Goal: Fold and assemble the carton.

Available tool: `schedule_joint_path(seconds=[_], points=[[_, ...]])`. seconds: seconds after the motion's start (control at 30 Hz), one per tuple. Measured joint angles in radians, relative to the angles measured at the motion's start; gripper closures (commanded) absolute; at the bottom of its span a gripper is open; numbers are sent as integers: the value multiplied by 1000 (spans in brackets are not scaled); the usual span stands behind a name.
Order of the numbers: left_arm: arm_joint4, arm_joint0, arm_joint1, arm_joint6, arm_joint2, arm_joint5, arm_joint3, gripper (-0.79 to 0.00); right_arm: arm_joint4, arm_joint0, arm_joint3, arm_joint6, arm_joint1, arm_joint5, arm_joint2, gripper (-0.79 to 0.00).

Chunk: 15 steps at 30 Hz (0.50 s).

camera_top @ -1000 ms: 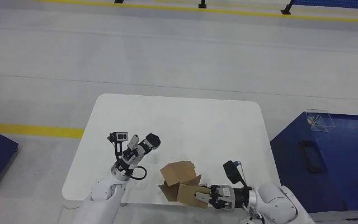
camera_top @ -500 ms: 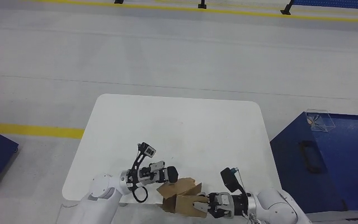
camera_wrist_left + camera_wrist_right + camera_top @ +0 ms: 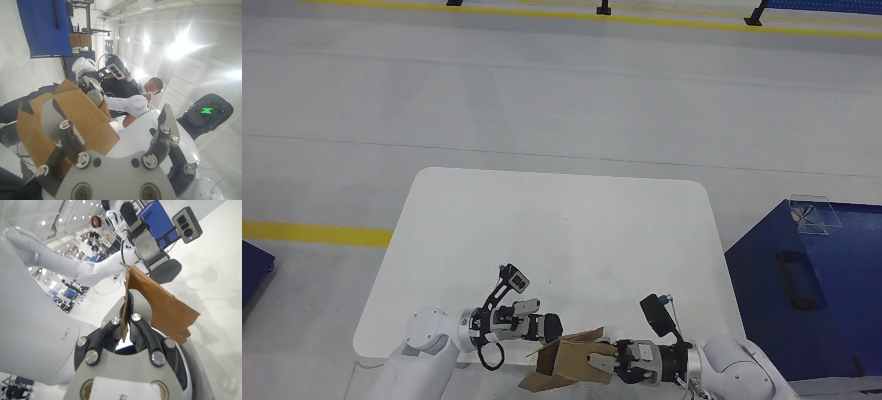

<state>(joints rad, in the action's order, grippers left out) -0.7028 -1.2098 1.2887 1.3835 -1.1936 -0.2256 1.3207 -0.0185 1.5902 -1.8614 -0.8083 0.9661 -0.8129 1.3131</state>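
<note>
Right jaws are clenched on the carton (image 3: 160, 306), fingers (image 3: 140, 308) pinching one cardboard wall edge-on. The brown body runs straight out ahead of them, so its long axis points from the right jaws toward the left ones. From above it sits tilted at the near edge of the desk (image 3: 562, 230), flaps loose, slung between the two arms. Whether its underside meets the desk, I cannot tell. At the far end the left jaws are released, spread wide, gripping nothing. The carton lies ahead of them and off to one side, its broad face just beside one finger (image 3: 52, 115). One corner pokes into the gap, and the other finger (image 3: 166, 121) is well apart from any cardboard. Touching or a sliver short on that near finger? Too close to call. By my read the right arm is the anchor here and the left arm, nearer the free end, has the next job: folding or squaring up a loose panel. The whole thing turns on that offset. The cardboard is not centred in the open jaws, so they would need to slide across toward the carton's side before closing. The worry is that single pinched wall, since a sideways push could swing the carton about the right jaws.
</note>
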Motion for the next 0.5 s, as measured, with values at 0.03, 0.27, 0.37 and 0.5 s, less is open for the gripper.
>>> schedule_joint_path(seconds=[0.03,0.27,0.37,0.5], points=[[-11,-3,0,-6,-2,7,1,-785,-40,2,3,12,-1,7,4,0],[59,-15,-32,-8,-122,-75,65,-785,-232,-8,8,-87,-22,16,72,0],[232,-58,-53,-29,-166,-77,178,-785,-263,-5,12,-110,-30,20,110,0],[419,-102,-76,-4,-198,-7,313,-785,-294,-2,10,-145,-37,35,134,0]])
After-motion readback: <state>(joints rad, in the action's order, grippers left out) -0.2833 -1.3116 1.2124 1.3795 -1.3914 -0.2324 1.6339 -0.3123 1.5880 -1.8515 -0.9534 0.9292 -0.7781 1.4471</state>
